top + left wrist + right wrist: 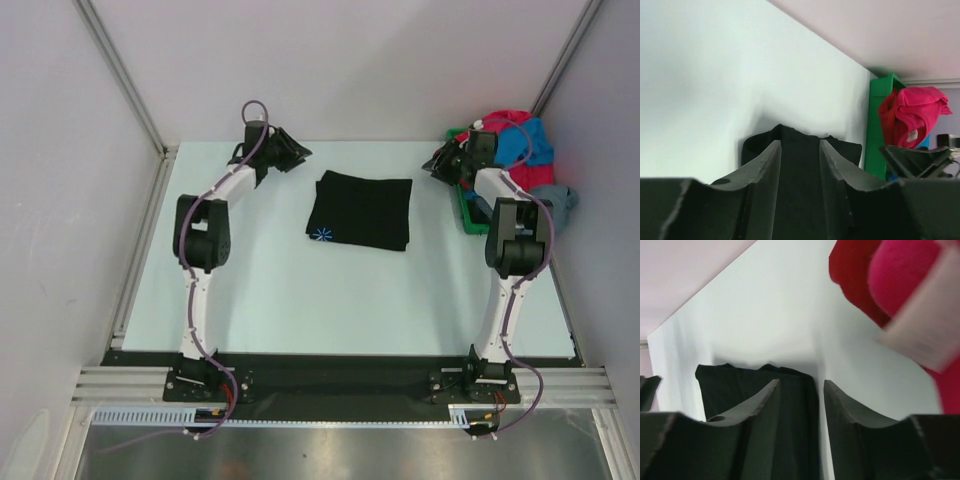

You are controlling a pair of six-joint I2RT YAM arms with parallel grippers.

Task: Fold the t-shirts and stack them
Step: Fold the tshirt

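A folded black t-shirt (362, 210) with a small blue mark lies flat mid-table, also seen in the left wrist view (845, 150) and the right wrist view (735, 385). My left gripper (290, 150) hovers off its far left corner, open and holding nothing (799, 142). My right gripper (440, 163) is off the far right corner beside the bin, open and empty too (801, 382). Red-pink (545, 172), bright blue (535, 140) and grey (565, 200) t-shirts are heaped at the far right. The red-pink one (900, 275) hangs close to the right wrist camera.
A green bin (466, 205) stands along the table's right side and holds the heap of shirts; it shows upright in the left wrist view (877, 125). White walls close in the table at the back and both sides.
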